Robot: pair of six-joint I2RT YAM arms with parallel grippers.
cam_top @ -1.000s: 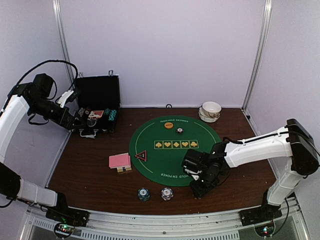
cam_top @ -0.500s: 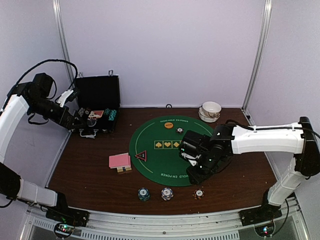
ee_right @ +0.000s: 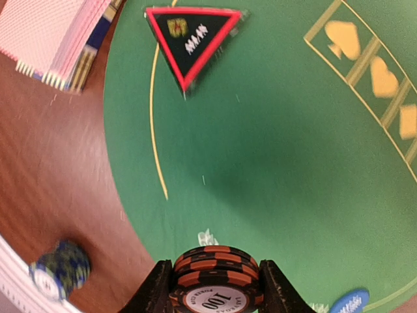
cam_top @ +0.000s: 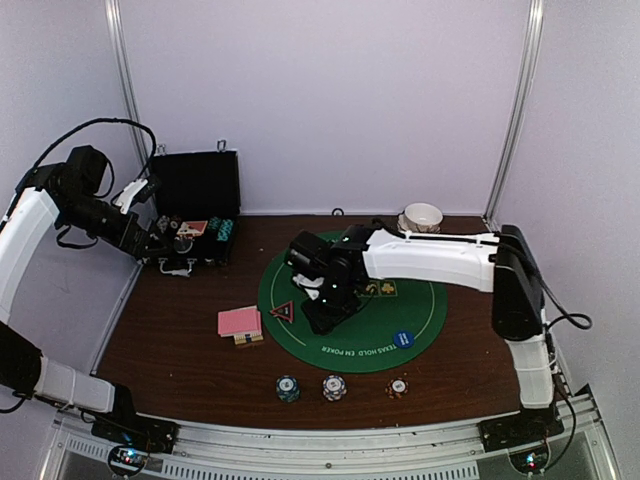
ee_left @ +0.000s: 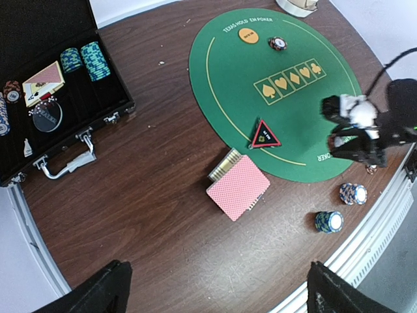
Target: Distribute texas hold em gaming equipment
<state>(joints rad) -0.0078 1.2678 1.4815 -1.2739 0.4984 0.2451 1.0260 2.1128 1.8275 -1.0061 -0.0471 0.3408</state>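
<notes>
Right hand (ee_right: 214, 290) around chip stack (ee_right: 215, 270), bottom cropped

Green mat (ee_right: 273, 163): matt, felt-like cloth.
Table (ee_left: 150, 215) around the mat: dark wood, visible grain, low sheen.
Orange-black chip stack (ee_right: 215, 280) over the mat's edge: smooth, plastic-looking.
Pink-backed cards (ee_left: 238, 188) beside the mat: paper-like.
Black case (ee_left: 85, 104), well apart from the mat: bright metal handle.

Soft even light (right-wrist blur)

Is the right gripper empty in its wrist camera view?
No, the right gripper is closed on a stack of orange-black poker chips.
</notes>
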